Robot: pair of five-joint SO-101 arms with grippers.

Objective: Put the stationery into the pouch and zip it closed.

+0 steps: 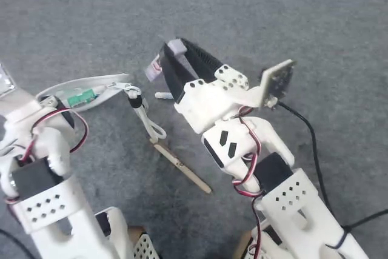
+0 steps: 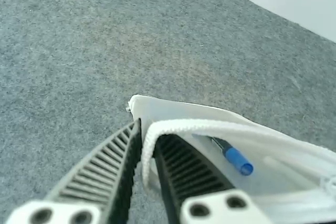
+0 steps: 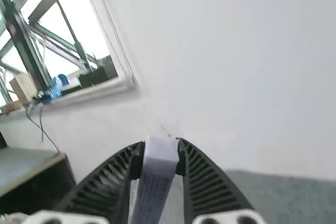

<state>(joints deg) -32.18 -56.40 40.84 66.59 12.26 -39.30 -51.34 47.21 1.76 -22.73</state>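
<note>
Left arm sits low over the grey carpet (image 1: 315,40), its left gripper (image 2: 147,131) pinching the rim of the one white fabric pouch (image 2: 178,113), one blue-capped pen (image 2: 233,157) lying inside. Between the arms lie the pouch's white looped strap, one small white piece (image 1: 162,96) and one flat wooden stick (image 1: 182,168). Right arm is raised, its right gripper (image 3: 160,146) clamped on one pale lilac block (image 3: 156,169).
</note>
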